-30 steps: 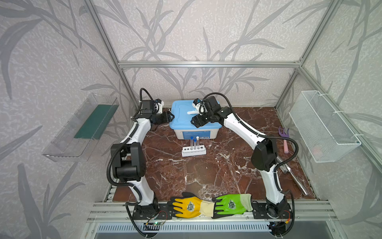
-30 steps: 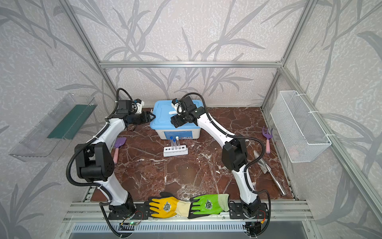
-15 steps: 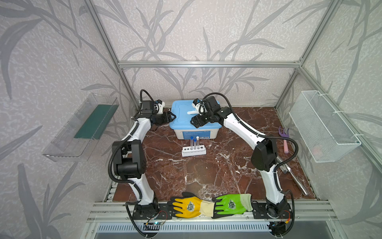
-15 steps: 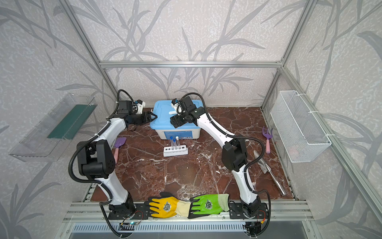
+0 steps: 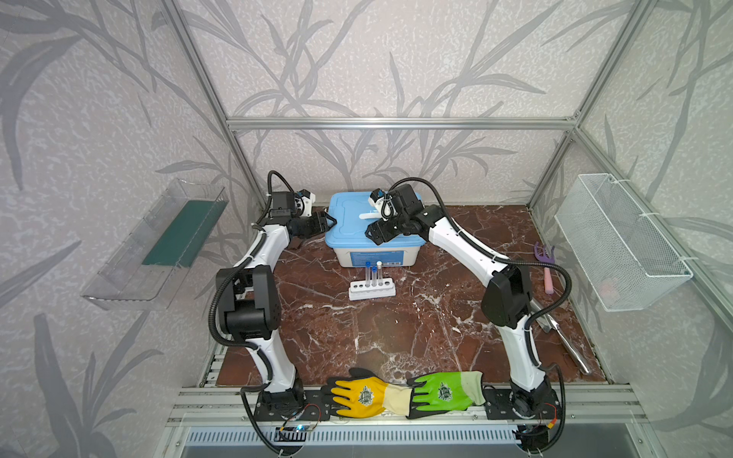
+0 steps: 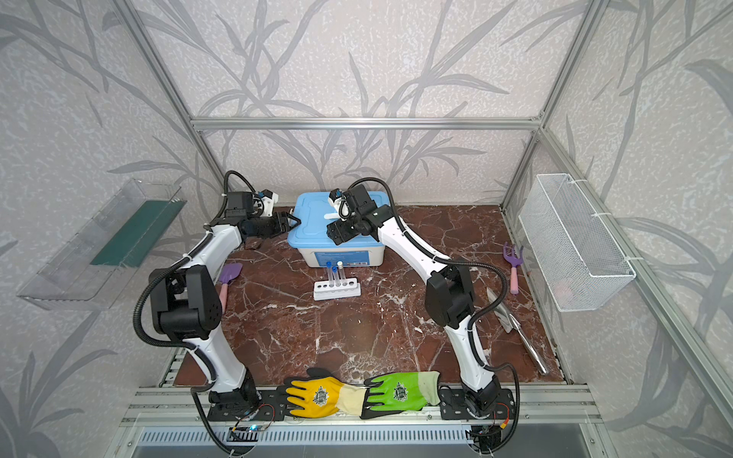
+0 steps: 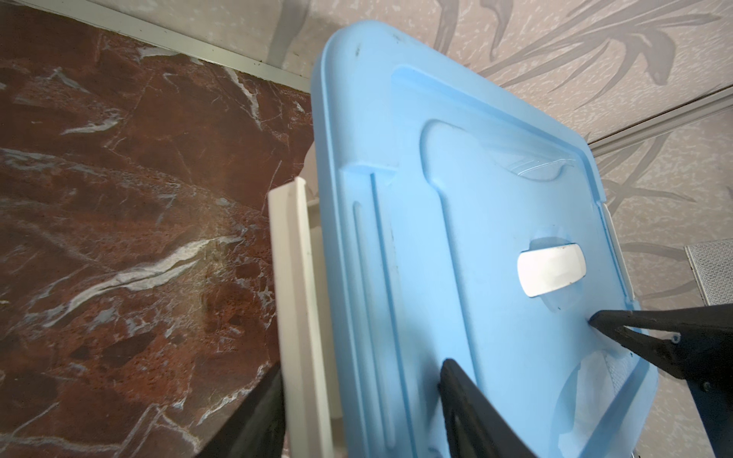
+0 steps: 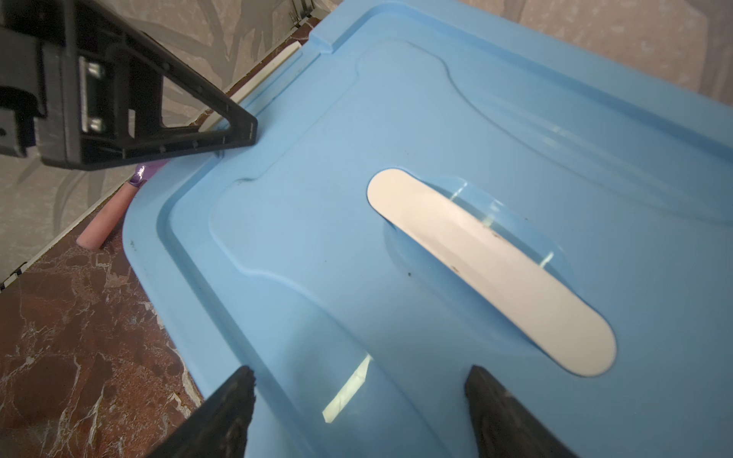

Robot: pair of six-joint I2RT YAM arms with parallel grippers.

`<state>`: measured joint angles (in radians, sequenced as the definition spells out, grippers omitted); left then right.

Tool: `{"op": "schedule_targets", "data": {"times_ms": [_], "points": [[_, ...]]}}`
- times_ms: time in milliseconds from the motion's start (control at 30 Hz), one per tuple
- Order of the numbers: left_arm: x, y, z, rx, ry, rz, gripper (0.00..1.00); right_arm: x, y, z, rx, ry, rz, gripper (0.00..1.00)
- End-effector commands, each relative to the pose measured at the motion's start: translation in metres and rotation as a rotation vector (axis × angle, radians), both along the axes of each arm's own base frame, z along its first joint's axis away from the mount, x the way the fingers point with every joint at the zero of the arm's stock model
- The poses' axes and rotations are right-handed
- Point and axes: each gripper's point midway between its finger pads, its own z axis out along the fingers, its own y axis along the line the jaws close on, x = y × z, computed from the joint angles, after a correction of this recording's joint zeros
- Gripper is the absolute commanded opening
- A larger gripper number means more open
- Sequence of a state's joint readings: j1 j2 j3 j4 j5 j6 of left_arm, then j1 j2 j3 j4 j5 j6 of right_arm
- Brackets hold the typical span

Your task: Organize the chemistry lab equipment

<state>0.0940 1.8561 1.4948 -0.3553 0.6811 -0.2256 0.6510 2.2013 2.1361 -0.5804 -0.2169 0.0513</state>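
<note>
Walled on three sides with pale grey paper (image 5: 357, 59) printed in darker grey leaf sprays. Framed by aluminium bars (image 5: 396, 123), one running level across the back and others slanting up the corners. Floored with red-brown marble (image 5: 396, 337) veined in white. Hung on the left wall with a clear plastic basket (image 5: 131, 277), tilted, carrying a dark green sheet (image 5: 182, 234). Hung on the right wall with a white wire basket (image 5: 634, 246). Edged in front by aluminium rails (image 5: 198, 400) above a slotted grey grille (image 5: 357, 436). Lit evenly, with soft shadows and faint glints on the marble.
</note>
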Motion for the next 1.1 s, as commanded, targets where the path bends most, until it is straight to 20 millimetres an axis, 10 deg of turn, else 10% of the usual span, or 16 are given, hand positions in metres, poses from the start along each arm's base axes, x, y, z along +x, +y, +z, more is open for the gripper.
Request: {"op": "schedule_targets", "data": {"times_ms": [0,1067], "points": [[0.0038,-0.0011,0.0006,0.013,-0.004,-0.01,0.56,-0.0036,-0.0034,-0.0386,-0.061,0.077,-0.006,0.82],[-0.0011,0.0039,-0.0035,0.072,0.018,0.011,0.31,-0.0041,-0.0053,-0.0476,-0.059,0.092,-0.015,0.8]]}}
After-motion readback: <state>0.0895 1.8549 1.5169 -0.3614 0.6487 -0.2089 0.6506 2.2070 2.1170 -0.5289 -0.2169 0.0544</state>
